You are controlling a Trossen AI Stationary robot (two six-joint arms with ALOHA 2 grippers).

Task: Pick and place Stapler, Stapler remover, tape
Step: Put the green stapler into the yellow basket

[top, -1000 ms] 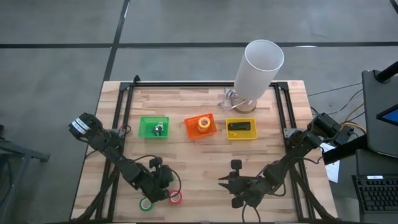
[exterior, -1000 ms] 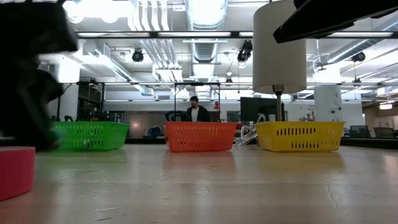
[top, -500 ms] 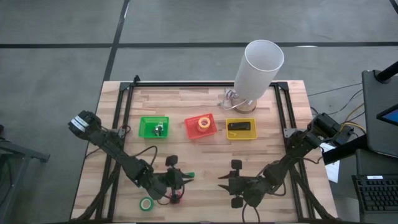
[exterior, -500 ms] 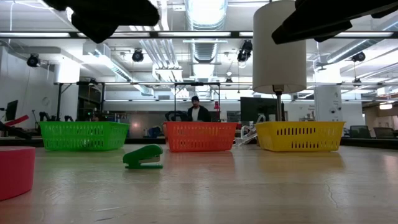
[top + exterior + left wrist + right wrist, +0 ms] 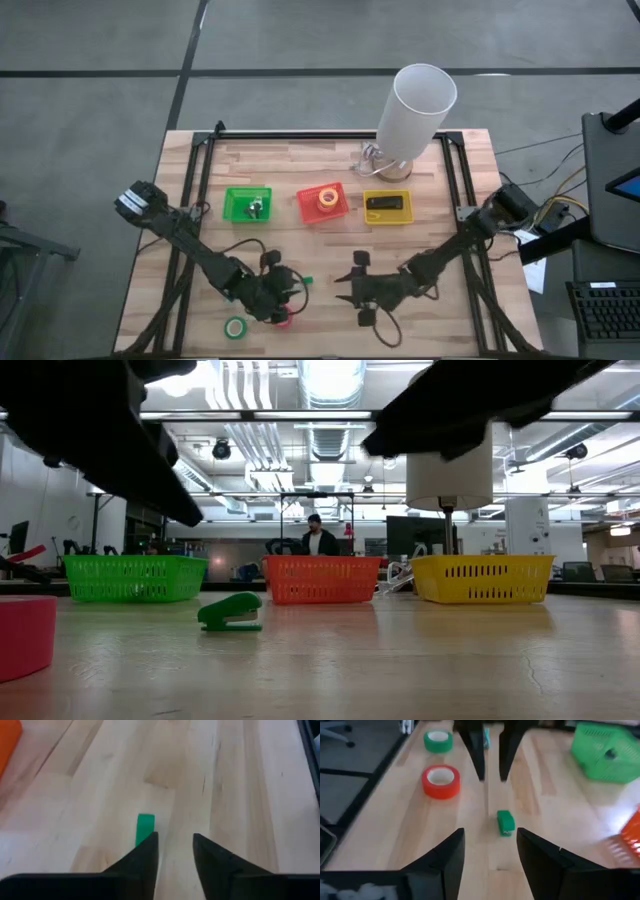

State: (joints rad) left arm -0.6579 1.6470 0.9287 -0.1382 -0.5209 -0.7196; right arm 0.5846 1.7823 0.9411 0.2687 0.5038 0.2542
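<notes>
A small green stapler-like piece [image 5: 305, 280] [image 5: 231, 612] lies flat on the wooden table between my two grippers. My left gripper [image 5: 291, 288] [image 5: 175, 837] stands open just left of it and touches nothing. The piece [image 5: 145, 826] shows beyond one left fingertip. My right gripper [image 5: 340, 291] [image 5: 490, 831] is open to its right and points at the piece [image 5: 505, 823]. A red tape roll [image 5: 440, 781] and a green tape roll [image 5: 438, 741] lie flat near the front left. The dark stapler [image 5: 388, 203] lies in the yellow bin [image 5: 404, 219].
A green bin [image 5: 232, 213], an orange-red bin [image 5: 310, 214] holding a tape roll, and the yellow bin stand in a row mid-table. A white lamp [image 5: 420, 105] stands at the far edge. A person shows in the room beyond.
My left gripper has gone toward the table's right, over part of the red tape roll. The green piece, unseen at first, now lies on the table just beyond its fingers. My right gripper has moved toward the table's left, closer to the piece.
</notes>
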